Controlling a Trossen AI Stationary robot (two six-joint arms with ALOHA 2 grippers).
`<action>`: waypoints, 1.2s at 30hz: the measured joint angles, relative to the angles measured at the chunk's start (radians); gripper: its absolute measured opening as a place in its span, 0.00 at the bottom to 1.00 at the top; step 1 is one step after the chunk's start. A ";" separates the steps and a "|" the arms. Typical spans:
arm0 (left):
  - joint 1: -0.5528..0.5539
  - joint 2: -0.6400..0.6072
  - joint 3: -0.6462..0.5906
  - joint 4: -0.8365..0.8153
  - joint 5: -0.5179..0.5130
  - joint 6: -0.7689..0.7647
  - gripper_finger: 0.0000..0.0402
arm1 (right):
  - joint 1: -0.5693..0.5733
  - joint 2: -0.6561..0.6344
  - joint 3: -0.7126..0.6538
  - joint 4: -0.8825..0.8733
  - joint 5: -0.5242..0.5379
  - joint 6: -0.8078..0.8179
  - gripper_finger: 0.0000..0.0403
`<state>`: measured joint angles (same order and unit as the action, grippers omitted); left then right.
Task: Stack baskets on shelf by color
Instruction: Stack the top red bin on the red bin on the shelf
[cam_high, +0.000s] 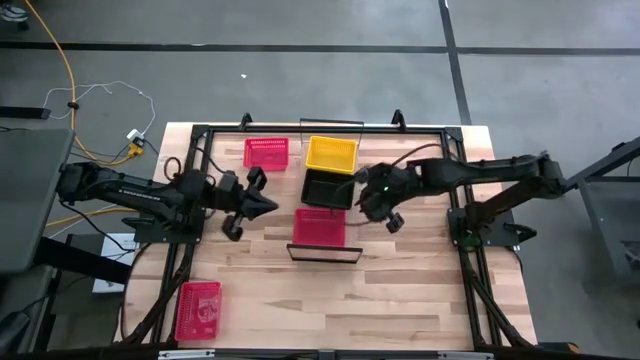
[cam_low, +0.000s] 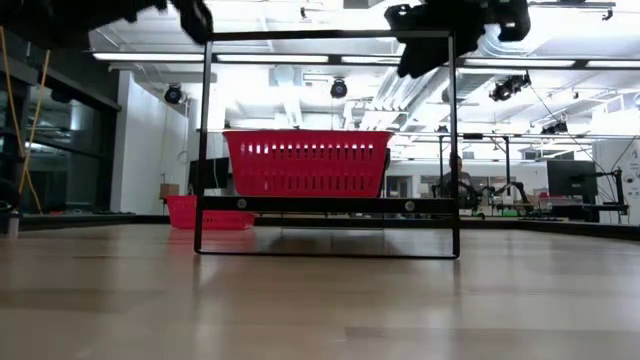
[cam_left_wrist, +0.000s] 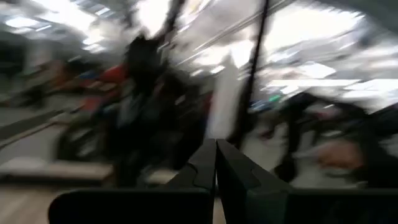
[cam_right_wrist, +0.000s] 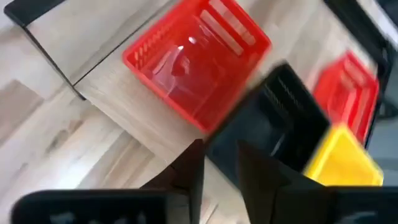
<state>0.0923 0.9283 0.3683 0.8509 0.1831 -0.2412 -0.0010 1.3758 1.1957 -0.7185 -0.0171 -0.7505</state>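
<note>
The shelf (cam_high: 352, 215) runs from the far side toward the near side at mid-table. Three baskets rest on it by their bottoms: a yellow one (cam_high: 332, 153) farthest, a black one (cam_high: 328, 188) in the middle and a pink-red one (cam_high: 320, 226) nearest. My right gripper (cam_high: 366, 198) is open at the right-hand rim of the black basket (cam_right_wrist: 273, 121). That basket's corner lies between the fingertips in the right wrist view. My left gripper (cam_high: 270, 205) is shut and empty, left of the shelf above the table. The low view shows the pink-red basket (cam_low: 305, 162) on the shelf. My right gripper comes slanting down from the table's right at the black basket's right-hand rim (cam_right_wrist: 219, 148). I cannot tell whether the fingers touch it. The black basket sits flat on the shelf.
A pink-red basket (cam_high: 266, 152) lies on the table left of the shelf's far end. Another pink-red basket (cam_high: 198, 310) lies near the table's near left corner. Thin black wire frames (cam_high: 324, 254) stand at both short ends of the shelf. Bare tabletop (cam_high: 400, 300) lies near right.
</note>
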 joint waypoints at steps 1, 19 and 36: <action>0.001 0.000 0.000 -0.044 -0.042 0.018 0.00 | -0.012 -0.013 0.000 -0.013 -0.009 0.038 0.18; 0.103 0.001 -0.113 -0.442 -0.138 0.121 0.00 | -0.117 -0.151 -0.258 0.054 -0.107 0.458 0.00; 0.302 0.003 -0.019 -0.657 -0.501 0.013 0.00 | -0.088 -0.377 -0.602 0.635 -0.027 0.701 0.00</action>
<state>0.3939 0.9313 0.3494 0.1937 -0.3179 -0.2287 -0.0887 0.9987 0.5941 -0.0838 -0.0444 -0.0498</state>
